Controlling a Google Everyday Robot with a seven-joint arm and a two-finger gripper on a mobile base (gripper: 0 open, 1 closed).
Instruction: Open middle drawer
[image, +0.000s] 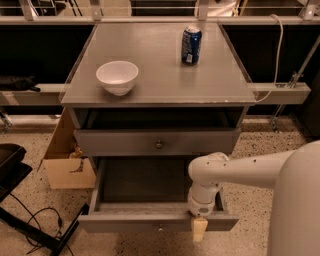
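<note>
The middle drawer (150, 221) of the grey cabinet stands pulled far out. Its dark grey inside (142, 180) shows, and its small round knob (160, 228) is at the centre of the flat front. My gripper (199, 229) points down at the right part of that front, right of the knob, with its beige tip hanging down past the front's bottom edge. My white arm (240, 170) reaches in from the right. The taller-fronted drawer (157, 142) above, with the same kind of knob (159, 145), sits slightly out.
A white bowl (117, 76) and a blue can (191, 45) stand on the cabinet top (165, 75). A cardboard box (67, 167) sits on the floor left of the cabinet. A black stand and cables (30, 225) lie at bottom left. A rail (280, 92) runs behind.
</note>
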